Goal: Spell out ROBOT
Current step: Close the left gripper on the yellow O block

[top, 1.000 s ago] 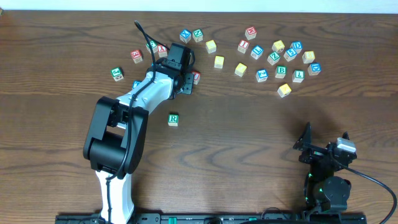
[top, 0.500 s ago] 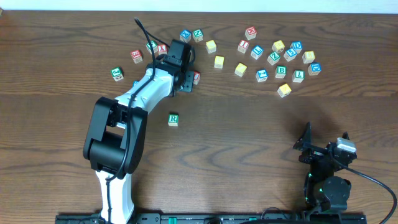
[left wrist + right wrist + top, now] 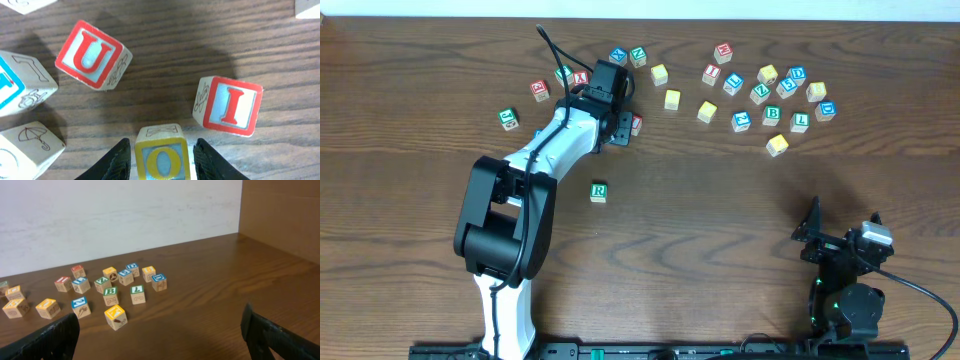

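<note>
- The left gripper is partly closed, pinching the yellow O cube at the table's far side.
- The right gripper is wide open and empty.
- Risk: only the fingertips seem to grip, so the O could slip and knock the nearby red I cube.

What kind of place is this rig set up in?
Likely a lab or test bench rather than a home: a wood-grain table, a plain white wall behind it, and letter cubes scattered as props.
</note>
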Robot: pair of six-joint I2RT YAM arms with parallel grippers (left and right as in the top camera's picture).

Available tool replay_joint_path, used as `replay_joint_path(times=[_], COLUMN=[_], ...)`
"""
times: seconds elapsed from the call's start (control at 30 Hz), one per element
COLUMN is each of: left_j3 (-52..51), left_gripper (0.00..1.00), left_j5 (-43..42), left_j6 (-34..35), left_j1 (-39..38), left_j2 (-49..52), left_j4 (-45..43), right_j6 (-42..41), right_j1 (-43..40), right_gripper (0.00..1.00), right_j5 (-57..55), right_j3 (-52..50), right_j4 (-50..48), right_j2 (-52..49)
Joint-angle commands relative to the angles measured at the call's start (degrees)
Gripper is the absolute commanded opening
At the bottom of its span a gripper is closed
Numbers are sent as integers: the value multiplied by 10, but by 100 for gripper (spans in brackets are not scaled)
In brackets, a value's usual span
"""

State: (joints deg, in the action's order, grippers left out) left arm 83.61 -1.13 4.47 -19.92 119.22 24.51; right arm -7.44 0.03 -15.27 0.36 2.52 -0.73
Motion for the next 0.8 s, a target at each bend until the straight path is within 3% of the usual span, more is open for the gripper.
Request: replay_joint_path(times=[0.0, 0.77], left_j3=[12, 27], left_gripper=[41, 41], left_j5=[3, 3], left_j6=[-4, -4], left_j1=[3, 10], left_j2=[2, 3], left_j4=[12, 30], right_j6=[-9, -9], right_j1=[8, 8], right_gripper=[99, 99], right_j5=[-7, -7], right_j3=[0, 0], right_j4=[2, 2], right_j2=[1, 1])
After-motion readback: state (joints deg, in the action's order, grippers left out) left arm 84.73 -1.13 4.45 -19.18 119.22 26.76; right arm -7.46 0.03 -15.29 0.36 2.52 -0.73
